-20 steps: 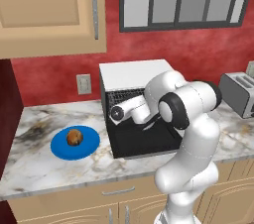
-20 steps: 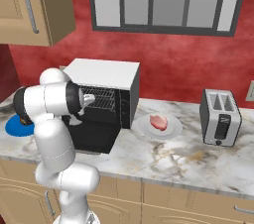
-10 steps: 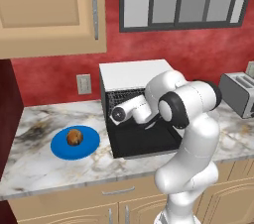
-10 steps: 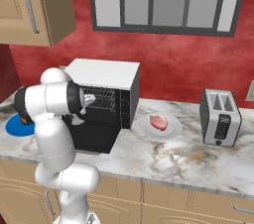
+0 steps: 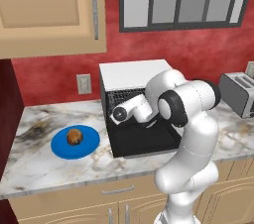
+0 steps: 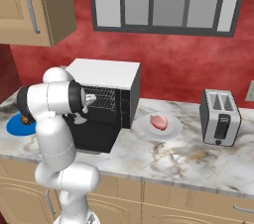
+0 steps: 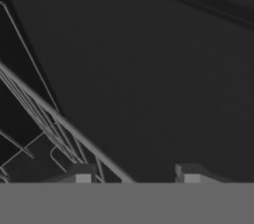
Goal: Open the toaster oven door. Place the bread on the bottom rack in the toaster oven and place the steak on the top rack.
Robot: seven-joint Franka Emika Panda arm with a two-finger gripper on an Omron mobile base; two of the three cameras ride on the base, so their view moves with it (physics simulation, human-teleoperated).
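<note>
Reaching into the large boxy black toaster oven with the flat white top at centre frame, black front door already folded down; two-finger claw hovering by a wire rack, jaws partly apart, holding nothing visible. Waiting untouched: brown bread on blue plate at left, pink steak on white plate at centre-right

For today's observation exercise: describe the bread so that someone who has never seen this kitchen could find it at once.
Start at the large black toaster oven with the white top on the marble counter. To its left lies a round blue plate, and the bread is the small brown roll on it. The pink steak sits on a white plate on the oven's other side.
</note>
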